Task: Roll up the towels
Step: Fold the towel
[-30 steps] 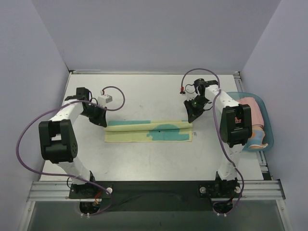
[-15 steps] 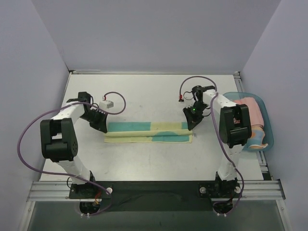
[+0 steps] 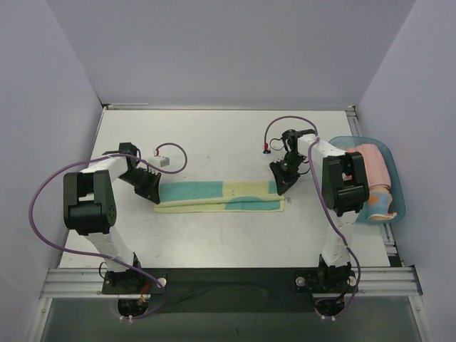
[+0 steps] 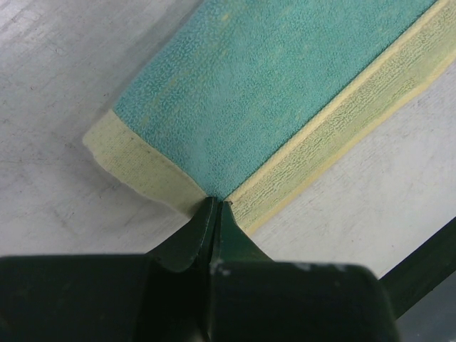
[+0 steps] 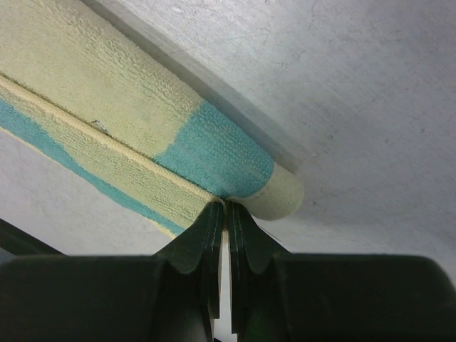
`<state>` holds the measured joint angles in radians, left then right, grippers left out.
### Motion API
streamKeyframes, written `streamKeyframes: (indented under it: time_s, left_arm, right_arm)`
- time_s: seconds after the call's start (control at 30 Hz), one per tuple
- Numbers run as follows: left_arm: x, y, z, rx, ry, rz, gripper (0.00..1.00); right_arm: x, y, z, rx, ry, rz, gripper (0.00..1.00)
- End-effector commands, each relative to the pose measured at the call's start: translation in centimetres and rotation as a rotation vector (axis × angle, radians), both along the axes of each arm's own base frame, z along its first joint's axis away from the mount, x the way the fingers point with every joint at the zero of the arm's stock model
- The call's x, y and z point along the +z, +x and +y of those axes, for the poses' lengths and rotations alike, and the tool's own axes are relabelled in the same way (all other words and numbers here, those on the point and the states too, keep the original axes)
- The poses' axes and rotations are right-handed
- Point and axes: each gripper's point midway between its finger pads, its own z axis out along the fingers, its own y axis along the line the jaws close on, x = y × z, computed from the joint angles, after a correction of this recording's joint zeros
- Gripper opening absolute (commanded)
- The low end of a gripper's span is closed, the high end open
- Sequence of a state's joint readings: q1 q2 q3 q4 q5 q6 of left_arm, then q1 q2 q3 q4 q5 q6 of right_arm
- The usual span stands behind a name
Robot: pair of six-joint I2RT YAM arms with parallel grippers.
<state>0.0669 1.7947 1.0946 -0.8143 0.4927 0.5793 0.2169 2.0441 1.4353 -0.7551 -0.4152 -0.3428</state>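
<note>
My left gripper [image 4: 216, 205] and right gripper [image 5: 225, 205] each clamp shut on one end of the pale yellow and teal towel [image 3: 214, 194] lying on the table [image 3: 214, 142]; uneven travel between them could skew the roll or slip a pinch.

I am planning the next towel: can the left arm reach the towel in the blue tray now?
Probably not. The left end effector is shut on the yellow towel, and the tray lies far right, beyond the right arm.

Even, bright overhead light casts soft shadows (wrist views crisp, near foregrounds dark).
</note>
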Motion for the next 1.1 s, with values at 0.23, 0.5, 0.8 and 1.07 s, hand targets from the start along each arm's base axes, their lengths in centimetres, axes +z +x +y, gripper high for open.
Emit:
streamKeyframes:
  time_s: [0.23, 0.5, 0.8, 1.07]
  left_arm:
    - [2.0, 1.7, 0.3, -0.009, 0.011, -0.095, 0.00]
    - [3.0, 2.2, 0.2, -0.013, 0.006, -0.105, 0.00]
    - [2.5, 1.5, 0.4, -0.022, 0.019, -0.089, 0.00]
    - [3.4, 0.4, -0.4, -0.075, -0.040, -0.111, 0.20]
  right_arm:
    - [3.1, -0.1, -0.7, 0.002, -0.020, -0.052, 0.00]
    - [5.3, -1.5, -0.5, 0.007, 0.008, -0.048, 0.00]
    - [0.7, -3.9, -0.8, 0.023, -0.017, 0.078, 0.00]
    - [2.7, -3.8, -0.5, 0.031, 0.019, 0.026, 0.23]
